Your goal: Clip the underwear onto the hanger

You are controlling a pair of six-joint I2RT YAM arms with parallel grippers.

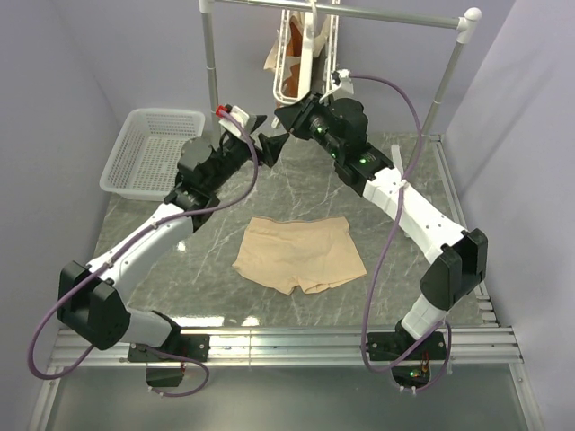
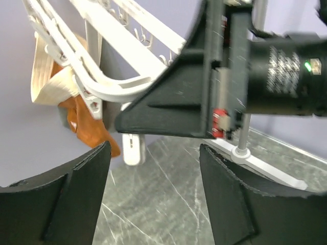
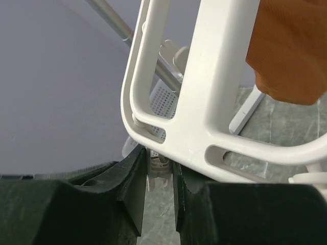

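Underwear point(image 1: 299, 253) of pale beige fabric lies flat on the worktop point(image 1: 216, 224). Right fingers point(image 3: 127, 194) pinch a small clip point(image 3: 156, 171) of the white plastic hanger point(image 3: 214, 102); left fingers point(image 2: 76, 199) gape wide.

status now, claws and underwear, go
left claw open, empty. right claw shut on hanger clip. underwear flat on table. orange garment on hanger.

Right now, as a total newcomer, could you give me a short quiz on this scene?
1. True or false: the underwear hangs from the hanger.
2. Which arm's tool pinches a white clip?
3. Fill in: the garment already on the hanger is ___.
Key: 1 false, the underwear lies flat on the table. 2 the right tool; the left tool is open. 3 orange.
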